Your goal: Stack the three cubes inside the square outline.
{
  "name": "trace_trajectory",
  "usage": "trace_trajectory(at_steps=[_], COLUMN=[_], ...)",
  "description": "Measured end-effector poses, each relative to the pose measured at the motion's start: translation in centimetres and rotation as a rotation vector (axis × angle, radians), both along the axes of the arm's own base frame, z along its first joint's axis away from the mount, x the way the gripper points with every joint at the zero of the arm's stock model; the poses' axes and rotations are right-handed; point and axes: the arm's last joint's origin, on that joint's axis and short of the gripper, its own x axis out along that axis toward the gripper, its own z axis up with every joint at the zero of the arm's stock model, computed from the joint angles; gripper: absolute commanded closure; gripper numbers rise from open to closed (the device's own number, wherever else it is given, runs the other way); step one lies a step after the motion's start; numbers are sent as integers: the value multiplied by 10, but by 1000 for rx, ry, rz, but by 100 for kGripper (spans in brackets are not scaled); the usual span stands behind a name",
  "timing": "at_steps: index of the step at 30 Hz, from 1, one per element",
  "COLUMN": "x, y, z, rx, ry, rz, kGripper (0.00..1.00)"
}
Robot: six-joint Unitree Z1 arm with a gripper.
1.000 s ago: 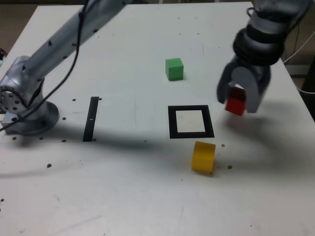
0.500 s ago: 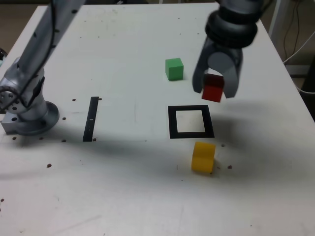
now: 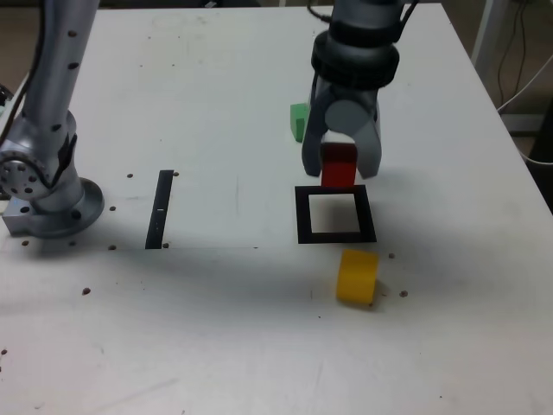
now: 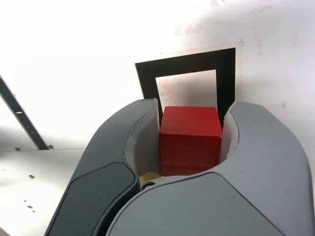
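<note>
In the exterior view, going left to right: the arm's base (image 3: pixel 47 194) sits at the worktop's (image 3: pixel 199 78) left edge, then a black strip (image 3: pixel 160 208) with bare surface on both sides. The green cube (image 3: pixel 298 119) is partly hidden behind the pincer (image 3: pixel 340 164), which grips the red cube (image 3: pixel 339 166) above the far edge of the square outline (image 3: pixel 335 214). The yellow cube (image 3: pixel 356 276) lies just near of the outline, apart from it. Open room remains toward the right edge.
</note>
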Motion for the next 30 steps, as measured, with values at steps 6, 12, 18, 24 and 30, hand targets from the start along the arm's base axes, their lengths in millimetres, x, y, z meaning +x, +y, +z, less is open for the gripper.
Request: trace_trajectory(at_steps=[6, 12, 18, 24, 30], x=[-7, -10, -8, -4, -2], y=[0, -1, -2, -2, -1], z=[-13, -21, -25, -35, -42], rx=[-34, -46, -58, -62, -62], ry=[1, 5, -17, -16, -8], rz=[7, 13, 17, 20, 26], kGripper=[54, 54, 54, 54, 54])
